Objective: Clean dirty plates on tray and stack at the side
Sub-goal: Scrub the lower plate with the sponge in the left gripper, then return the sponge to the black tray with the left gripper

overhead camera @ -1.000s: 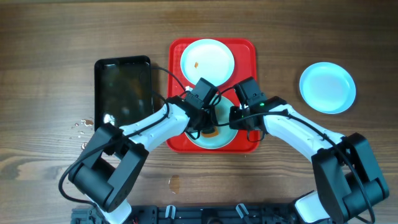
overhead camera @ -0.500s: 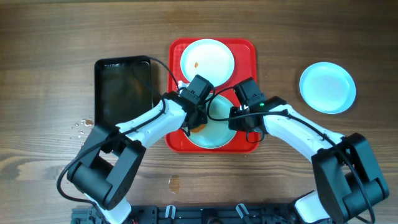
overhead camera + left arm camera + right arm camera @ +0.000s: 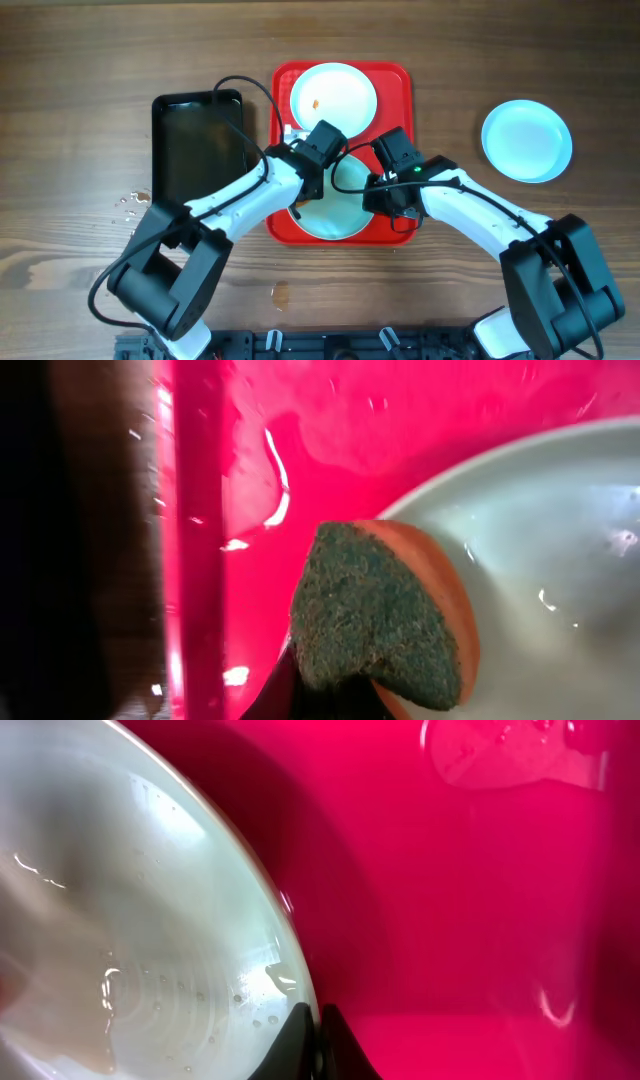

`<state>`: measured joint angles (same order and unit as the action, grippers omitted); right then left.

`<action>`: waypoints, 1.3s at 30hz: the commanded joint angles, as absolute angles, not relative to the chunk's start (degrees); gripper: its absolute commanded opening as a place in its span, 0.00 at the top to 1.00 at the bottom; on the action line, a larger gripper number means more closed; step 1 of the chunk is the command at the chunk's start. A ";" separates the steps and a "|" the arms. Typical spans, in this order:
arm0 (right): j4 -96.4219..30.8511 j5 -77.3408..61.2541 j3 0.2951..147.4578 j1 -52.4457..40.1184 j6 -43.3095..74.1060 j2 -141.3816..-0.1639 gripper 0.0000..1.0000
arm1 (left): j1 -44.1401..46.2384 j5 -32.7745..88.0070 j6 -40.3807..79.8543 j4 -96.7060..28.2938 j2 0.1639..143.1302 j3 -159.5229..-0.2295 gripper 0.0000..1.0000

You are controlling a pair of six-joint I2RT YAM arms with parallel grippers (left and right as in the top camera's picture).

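Observation:
The red tray point(image 3: 396, 82) holds two dirty plates. The far plate point(image 3: 333, 95) lies flat with an orange speck on it. The near plate point(image 3: 345, 212) is wet, and both grippers are at it. My left gripper point(image 3: 310, 188) is shut on a sponge point(image 3: 380, 610) with a green scouring face and an orange body. The sponge presses on the left rim of this plate point(image 3: 560, 560), over the tray floor point(image 3: 300, 420). My right gripper point(image 3: 318, 1042) is shut on the right rim of the same plate point(image 3: 130, 920). A third, pale blue plate point(image 3: 527, 140) lies on the table to the right.
A black tray point(image 3: 197, 150) sits just left of the red tray, its floor shiny and wet. Water drops point(image 3: 128, 202) lie on the wood near its front left corner. Water also pools on the red tray floor point(image 3: 500, 760). Both arms cross the table's near half.
My left gripper has dragged the sponge leftward across the near plate, from its front middle to its left rim. The right gripper has kept its grip on the rim and barely shifted.

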<state>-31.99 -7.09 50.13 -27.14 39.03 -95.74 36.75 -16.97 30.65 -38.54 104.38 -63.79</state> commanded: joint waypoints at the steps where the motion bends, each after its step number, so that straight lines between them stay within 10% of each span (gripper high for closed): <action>1: -34.68 0.10 49.04 -26.17 40.69 -95.46 0.96 | 34.96 -27.03 30.24 -39.68 100.07 -64.55 0.96; 20: -30.02 0.05 49.06 -26.17 23.20 -95.46 0.96 | 18.44 -25.76 28.67 -51.22 85.10 -64.29 0.96; 34: -26.04 -8.16 49.06 -26.17 12.84 -95.46 0.96 | 3.99 -2.87 19.20 -31.18 90.17 -51.62 0.96; 36: -25.63 -9.98 49.06 -26.17 12.01 -95.46 0.96 | 3.99 -2.85 19.25 -31.20 90.19 -51.62 0.87; 39: -25.12 -9.85 49.04 -26.17 12.34 -95.46 0.76 | 4.01 -2.83 19.27 -31.66 90.17 -51.62 0.43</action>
